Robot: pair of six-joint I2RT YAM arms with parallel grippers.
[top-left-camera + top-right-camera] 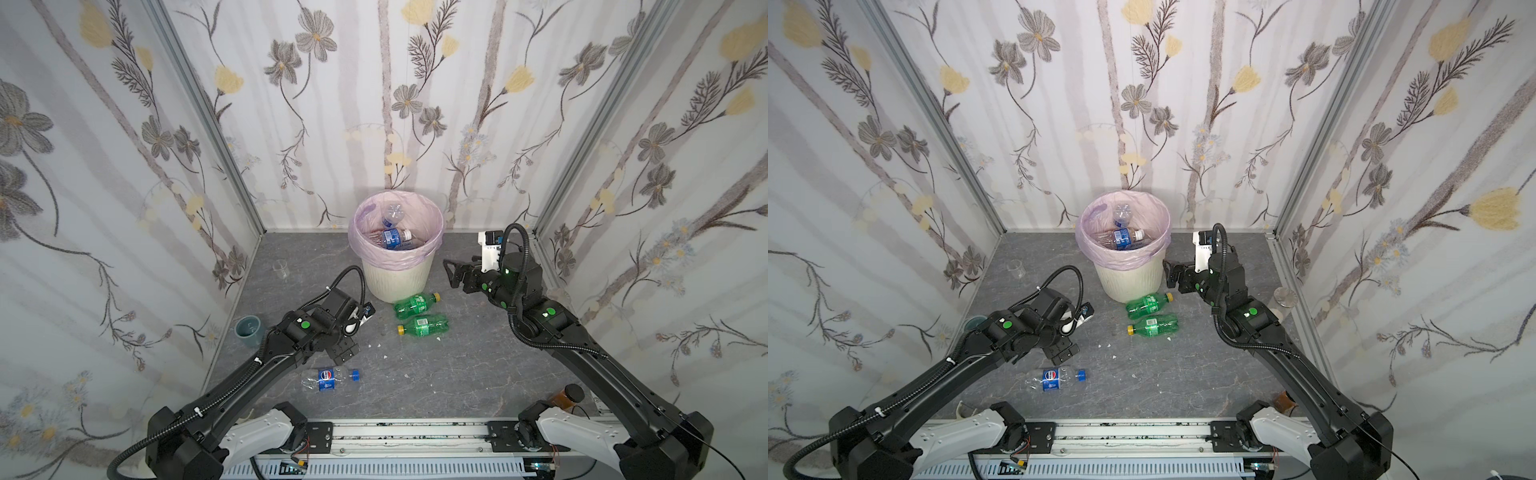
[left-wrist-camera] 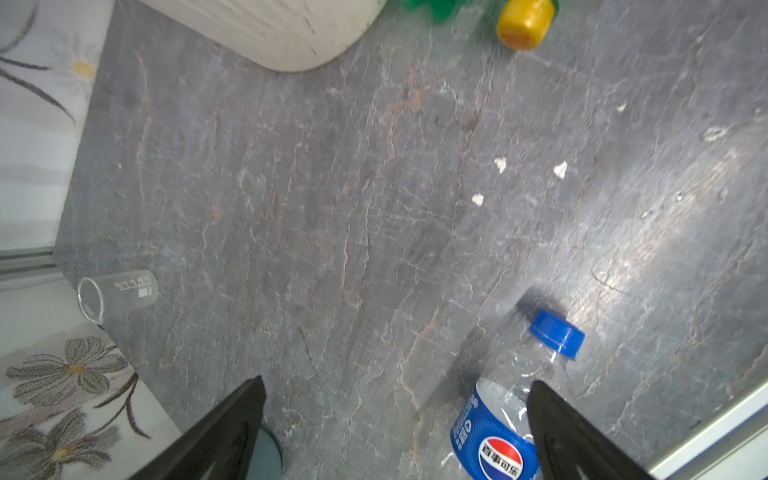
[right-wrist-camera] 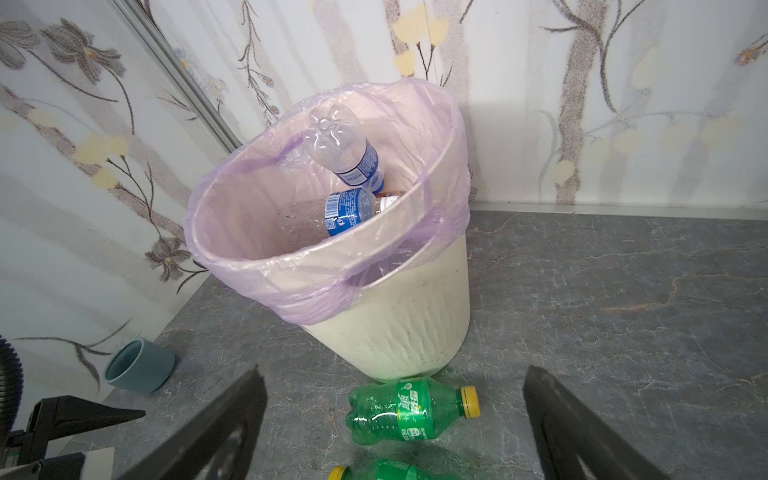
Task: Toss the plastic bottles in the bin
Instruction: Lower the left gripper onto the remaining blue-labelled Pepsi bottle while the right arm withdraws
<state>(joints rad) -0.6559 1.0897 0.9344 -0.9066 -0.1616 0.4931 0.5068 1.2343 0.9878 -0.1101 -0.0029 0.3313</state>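
**Both top views:** A cream, ribbed plastic bin [image 1: 399, 286] lined with a thin pink bag stands at upper centre of a grey, stone-veined bench [image 1: 457, 374], enclosed by floral-papered walls. Two clear bottles [image 1: 392, 239] with blue labels lie inside it. Just below the bin, two green bottles [image 1: 415, 304] with yellow caps lie on their sides, close together. At lower left, a clear blue-labelled bottle [image 1: 328, 379] with a blue cap lies on its side. The left pincer [image 1: 343, 351] hangs just above it, jaws spread and empty. The right pincer [image 1: 451, 272] sits right of the bin, jaws parted, holding nothing.

**Left wrist view:** Two black fingers stand wide apart at the bottom edge. The blue-labelled bottle [image 2: 494, 432] lies at lower right, partly hidden by one finger. Its wall looks thin and dented. A small clear cup [image 2: 118, 293] sits at left.

**Right wrist view:** The bin's crinkled, translucent bag drapes over the rim at centre. A green bottle lies below it, in line with the gap between the open fingers. A grey-blue cup [image 3: 139, 365] sits at lower left.

The bottles look empty, so they are probably very light, springy and smooth, and likely to roll or squirt out of a hold. The safest hold is probably across the labelled middle, squarely over the round body.
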